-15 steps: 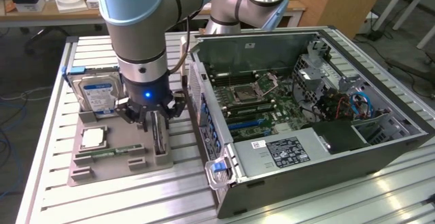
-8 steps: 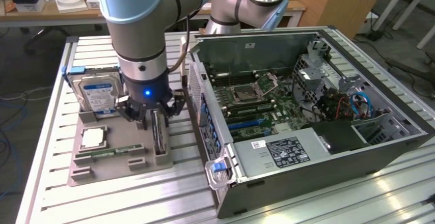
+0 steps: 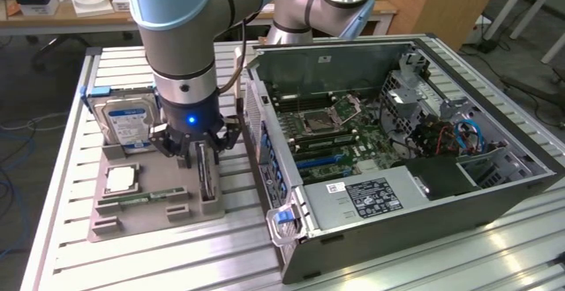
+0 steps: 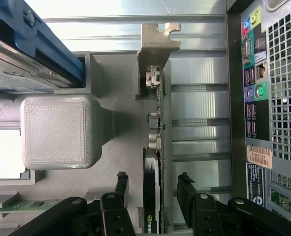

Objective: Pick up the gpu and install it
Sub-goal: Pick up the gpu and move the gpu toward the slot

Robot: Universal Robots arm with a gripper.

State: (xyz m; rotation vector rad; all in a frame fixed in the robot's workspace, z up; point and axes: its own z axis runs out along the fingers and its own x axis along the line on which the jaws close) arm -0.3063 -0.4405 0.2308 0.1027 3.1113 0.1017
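Along the table's point(image 3: 176, 264) edge at the exterior view's left, a grey holder point(image 3: 145, 228) is set. A blue-labelled hard drive point(image 3: 126, 122) is stood at its far end, and a square chip point(image 3: 121, 178) and a green memory stick point(image 3: 145, 198) are laid nearer the table's front edge. In a slot on the holder's side toward the table's middle, the gpu point(image 3: 208, 185) is stood on its long edge, its silvery bracket point(image 4: 157, 44) seen at one end in the wrist view. The gripper point(image 3: 201, 155) is positioned low over the gpu and is open. Its fingers point(image 4: 121, 189) are placed on either side of the card with a gap at each, so nothing is grasped. The rest of the table toward the exterior view's right is taken up by the open computer case point(image 3: 397, 139), whose rear panel is just beside the holder.

Several risks are judged likely. The thin card could be tilted in its slot if one finger meets it first. It could slip if it is gripped only near its upper edge. The bracket could be snagged on the holder during a skewed lift. With the case so close, its wall could be struck by the card.
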